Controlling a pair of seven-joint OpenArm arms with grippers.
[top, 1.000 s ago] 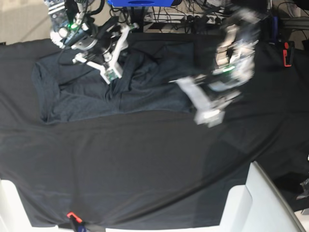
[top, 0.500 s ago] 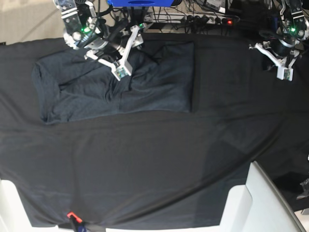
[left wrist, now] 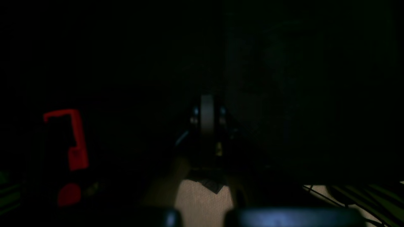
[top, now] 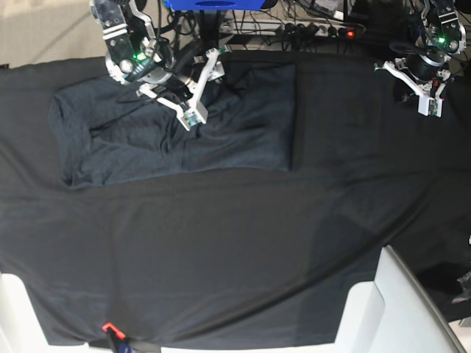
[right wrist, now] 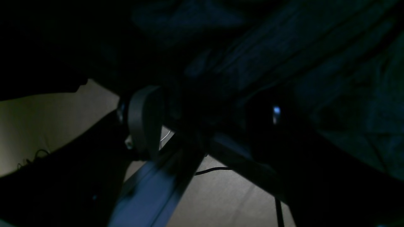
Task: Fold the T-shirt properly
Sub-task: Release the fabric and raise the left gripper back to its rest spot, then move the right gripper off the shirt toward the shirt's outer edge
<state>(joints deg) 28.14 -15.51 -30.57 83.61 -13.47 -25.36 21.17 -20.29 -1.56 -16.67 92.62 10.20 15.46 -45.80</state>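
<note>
- T-shirt (top: 176,140) lies upper left of the base frame, on the black table cloth (top: 235,250), folded into a rough rectangle
- My right gripper (top: 197,103) hovers over its middle, jaws apart, holding nothing
- My left gripper (top: 428,103), upper right, pressed together, empty
- Left end lumpy; I judge one tidying fold remains

The base view is evenly lit and sharp, with low contrast between the T-shirt (top: 176,136) and the table cloth (top: 221,250). Both wrist views are severely underexposed, nearly black, soft in focus.
</note>
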